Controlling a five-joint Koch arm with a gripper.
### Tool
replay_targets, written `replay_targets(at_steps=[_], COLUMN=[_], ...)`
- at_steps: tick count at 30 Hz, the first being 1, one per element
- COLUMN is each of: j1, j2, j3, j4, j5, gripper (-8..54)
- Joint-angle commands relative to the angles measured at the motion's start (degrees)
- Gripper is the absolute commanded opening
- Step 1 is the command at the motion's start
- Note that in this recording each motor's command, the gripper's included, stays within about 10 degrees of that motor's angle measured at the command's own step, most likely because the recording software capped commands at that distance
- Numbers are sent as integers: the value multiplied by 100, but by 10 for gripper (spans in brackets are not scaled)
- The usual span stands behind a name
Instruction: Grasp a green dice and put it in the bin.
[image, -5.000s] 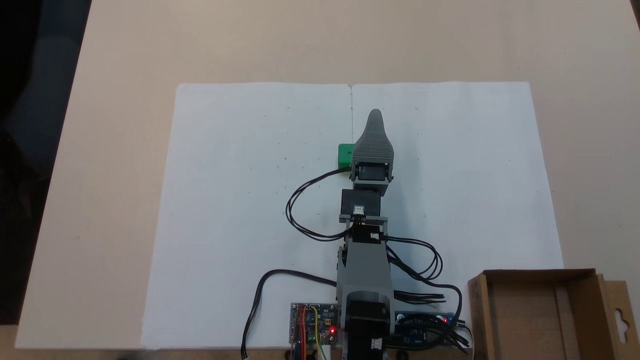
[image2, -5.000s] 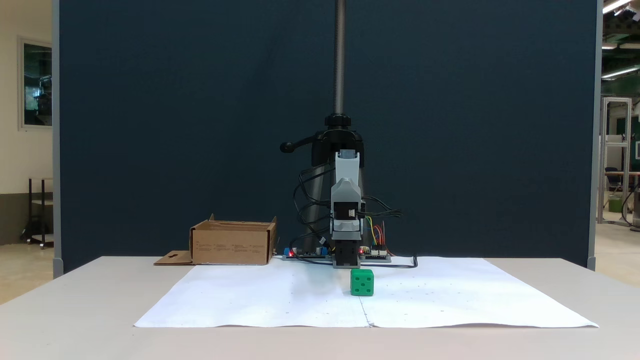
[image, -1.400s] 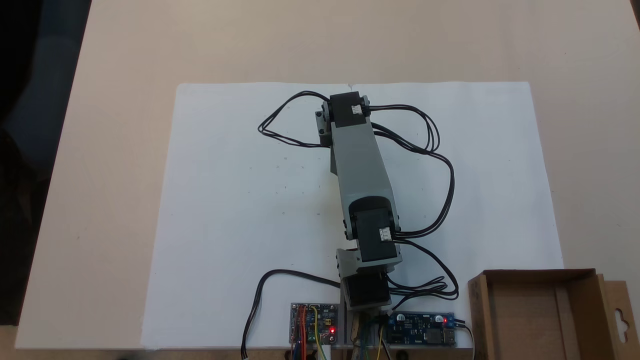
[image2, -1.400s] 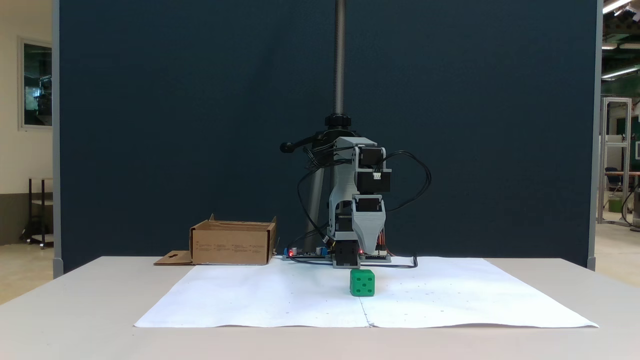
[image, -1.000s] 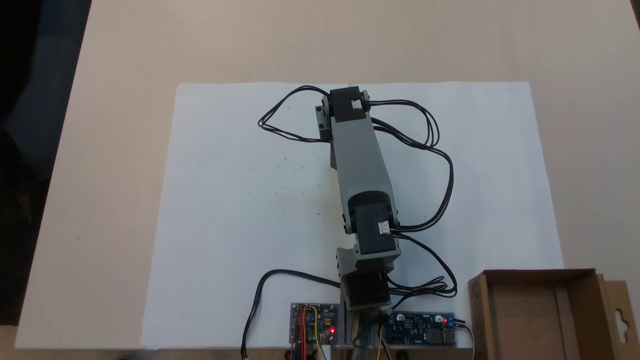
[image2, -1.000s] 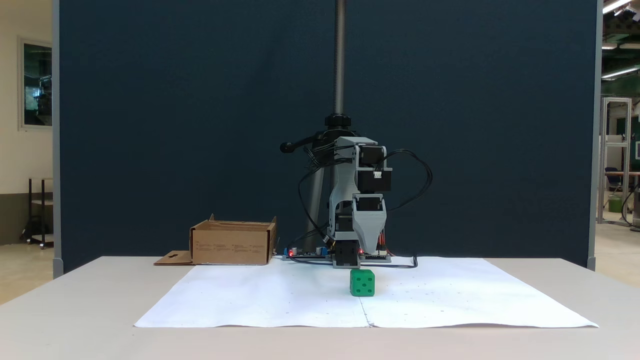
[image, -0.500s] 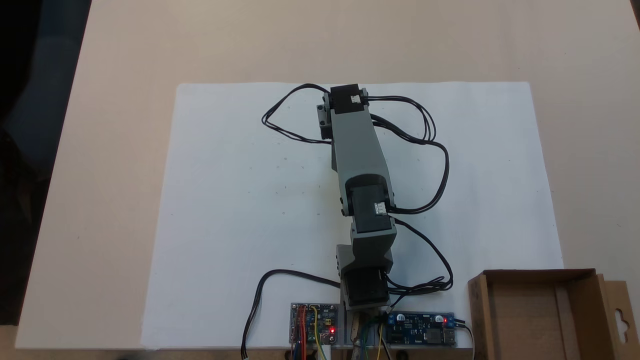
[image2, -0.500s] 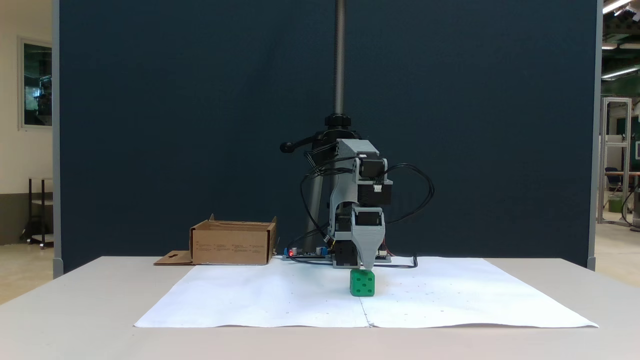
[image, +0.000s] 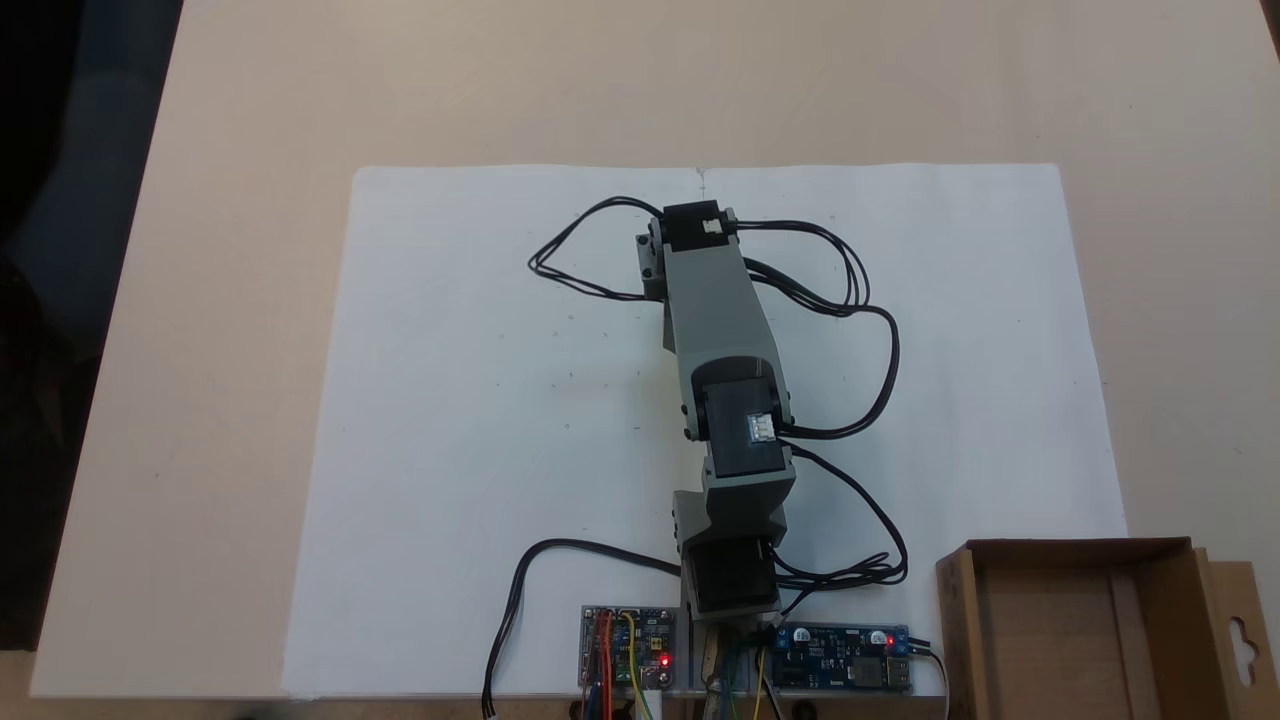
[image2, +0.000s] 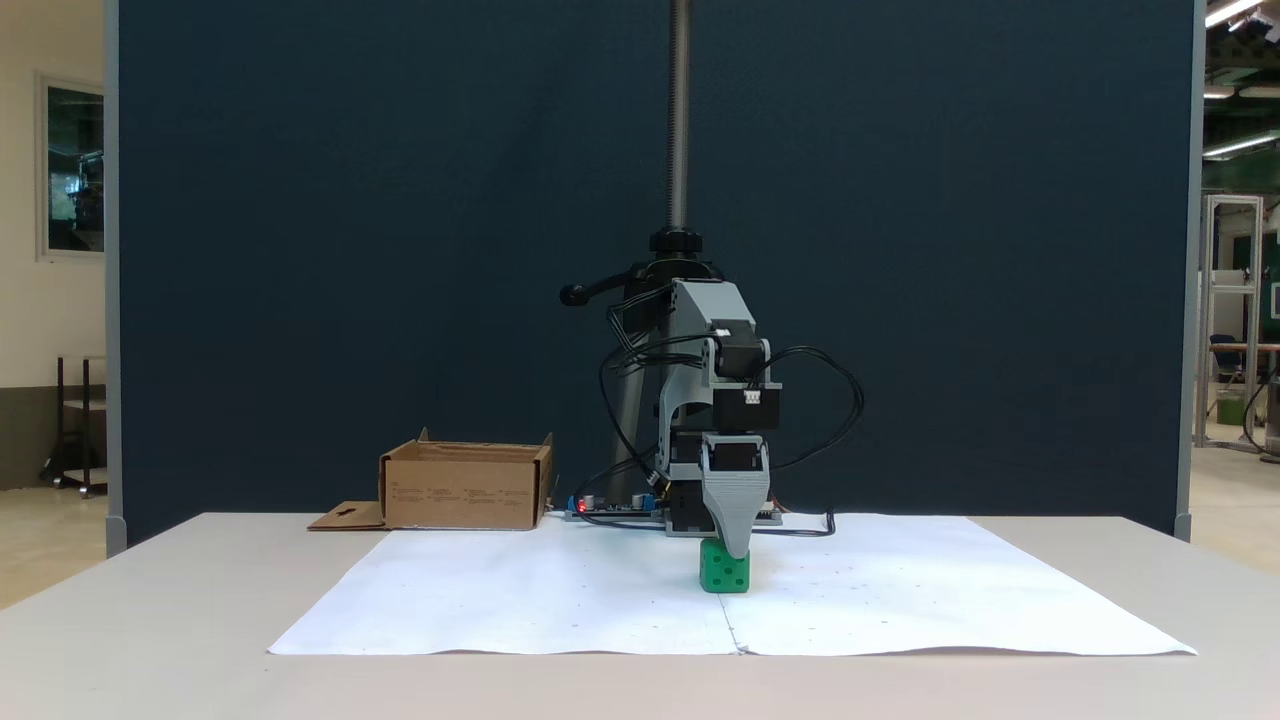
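Overlapping green dice (image2: 724, 572), fingers (image2: 737, 535)

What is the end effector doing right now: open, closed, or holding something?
End effector: down over the green dice; open or closed cannot be told.

My arm (image: 720, 320) has grey printed links, black servos with white connectors, looping black cables (image: 870, 300), and a ribbed, tapered grey gripper (image2: 737, 550).

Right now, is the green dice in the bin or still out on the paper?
Out. The green dice sits on the white paper, under the gripper; the bin stands apart.
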Motion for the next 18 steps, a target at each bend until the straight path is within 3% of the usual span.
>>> replay_targets(at_steps=[1,18], j1=[-53,413], j2=[229,202], j3=[26,167], j4=[-246,-721], j5=[-290,-668], gripper=[427,426])
